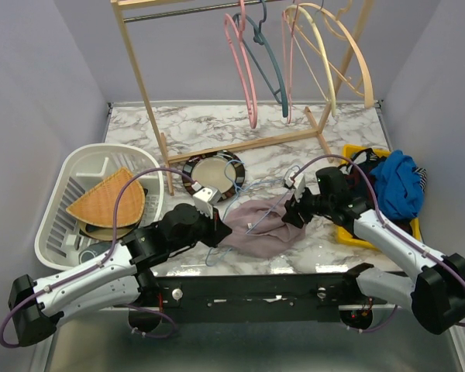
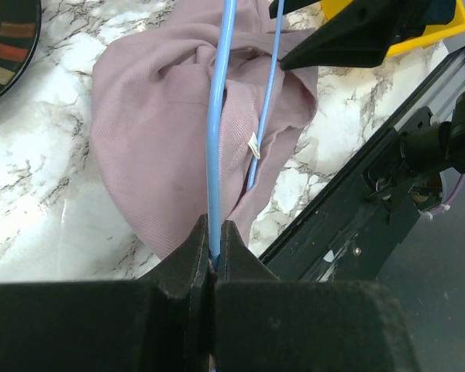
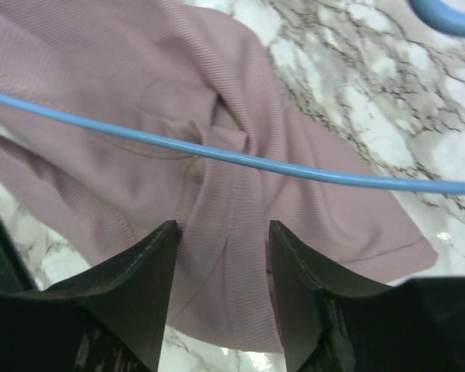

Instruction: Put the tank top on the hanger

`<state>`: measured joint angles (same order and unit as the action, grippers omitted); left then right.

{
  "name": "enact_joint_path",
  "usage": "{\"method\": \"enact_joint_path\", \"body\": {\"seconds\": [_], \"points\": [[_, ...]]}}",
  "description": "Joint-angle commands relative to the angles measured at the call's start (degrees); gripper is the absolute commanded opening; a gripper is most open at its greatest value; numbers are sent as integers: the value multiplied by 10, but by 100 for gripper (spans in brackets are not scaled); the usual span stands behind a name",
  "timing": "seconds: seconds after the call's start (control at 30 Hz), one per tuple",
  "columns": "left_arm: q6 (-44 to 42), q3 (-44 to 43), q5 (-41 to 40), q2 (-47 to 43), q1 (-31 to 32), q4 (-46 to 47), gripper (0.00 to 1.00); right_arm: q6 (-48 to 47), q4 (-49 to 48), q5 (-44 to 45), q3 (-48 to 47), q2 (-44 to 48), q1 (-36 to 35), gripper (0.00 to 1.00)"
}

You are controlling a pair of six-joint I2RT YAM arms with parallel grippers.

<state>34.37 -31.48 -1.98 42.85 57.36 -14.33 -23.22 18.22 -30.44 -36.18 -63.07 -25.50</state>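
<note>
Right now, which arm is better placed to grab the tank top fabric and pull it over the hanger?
Right. The right gripper is open, fingers straddling a fold of the tank top, while the left gripper is shut on the hanger, busy holding it.

Your left arm and right arm: white shells, black joints, looped purple cable; black wedge-shaped gripper fingers.

Finely ribbed matt cloth tank top, smooth glossy hanger, shiny marble-look tabletop, matt black plastic fingers.
</note>
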Motion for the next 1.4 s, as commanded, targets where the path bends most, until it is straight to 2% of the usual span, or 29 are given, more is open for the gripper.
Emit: {"method": "enact_joint_path", "body": {"seconds": [0.0,0.07,0.2,0.27,0.33,0.37,0.43,0.53,0.73,0.97,1.17,1.37], "points": [[8,8,-26,-19,-2,18,0,37,-67,85,19,0,-7,57],[10,11,-28,-21,-2,21,0,34,-68,101,17,-9,-7,57],[12,14,-26,-25,-2,32,0,35,-54,100,7,-34,-9,44],[11,15,-22,-26,-2,32,0,37,-49,101,4,-36,-9,32],[5,16,-16,-29,-2,32,0,38,-42,104,2,-33,-9,25],[4,17,-15,-30,-2,32,0,40,-40,105,0,-31,-8,13],[-3,18,-9,-37,-2,32,0,48,-34,114,-6,-23,-9,1],[-18,20,4,-50,-2,36,0,70,-37,151,-13,1,4,1],[-57,20,17,-76,-2,32,0,106,-42,152,-31,58,99,1],[-109,-26,49,-28,-3,9,0,129,-49,137,-47,116,185,1],[-151,-66,68,6,-4,-11,0,139,-43,125,-60,121,207,1],[-179,-101,52,46,-4,-65,0,139,-41,126,-82,131,219,1]]}}
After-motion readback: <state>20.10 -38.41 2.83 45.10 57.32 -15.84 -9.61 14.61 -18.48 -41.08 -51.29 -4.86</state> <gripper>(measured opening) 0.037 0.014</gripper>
